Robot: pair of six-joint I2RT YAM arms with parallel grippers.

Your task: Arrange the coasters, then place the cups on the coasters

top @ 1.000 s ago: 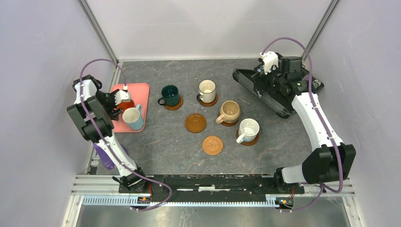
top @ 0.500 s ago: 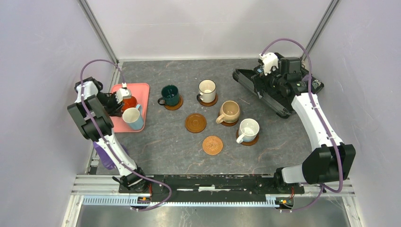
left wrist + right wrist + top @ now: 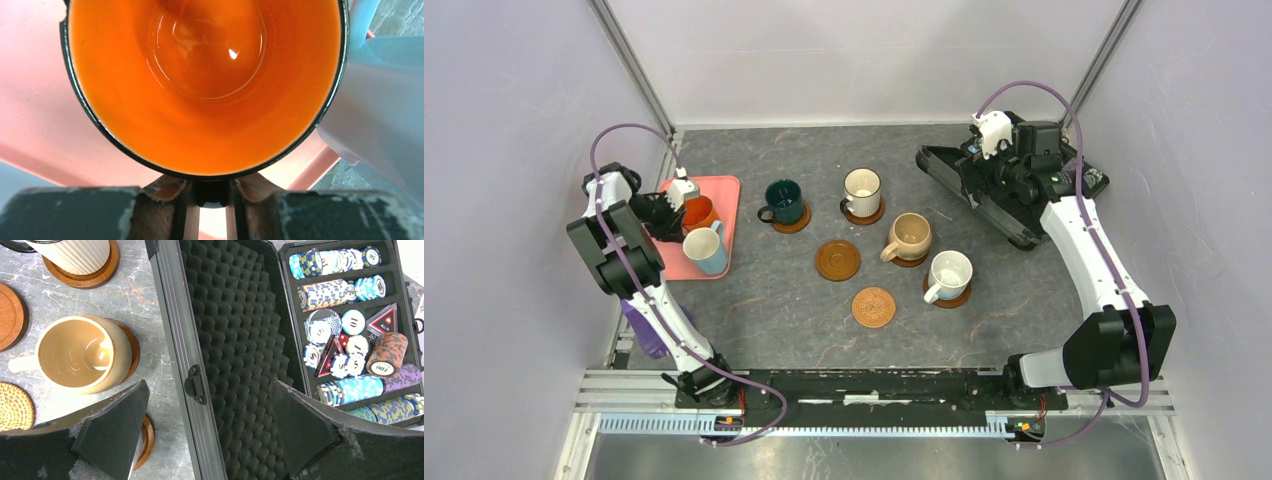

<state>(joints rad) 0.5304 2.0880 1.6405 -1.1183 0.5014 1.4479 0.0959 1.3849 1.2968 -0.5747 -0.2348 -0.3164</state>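
Your left hand point(image 3: 211, 187) pinches orange cup point(image 3: 210, 85) handle; cup at tray point(image 3: 724, 190), left of frame, beside blue cup point(image 3: 707, 248). Your right hand point(image 3: 208, 385) wide over case point(image 3: 235, 315), upper right.

White links point(image 3: 1092, 250), black joints point(image 3: 1114, 345); purple cables point(image 3: 1024, 88) loop alongside; dark fingers point(image 3: 112, 432) look scuffed.

orange cup point(image 3: 697, 212), blue cup point(image 3: 705, 250): upright, tray point(image 3: 724, 190) | plain coaster point(image 3: 837, 259), woven coaster point(image 3: 874, 307): bare
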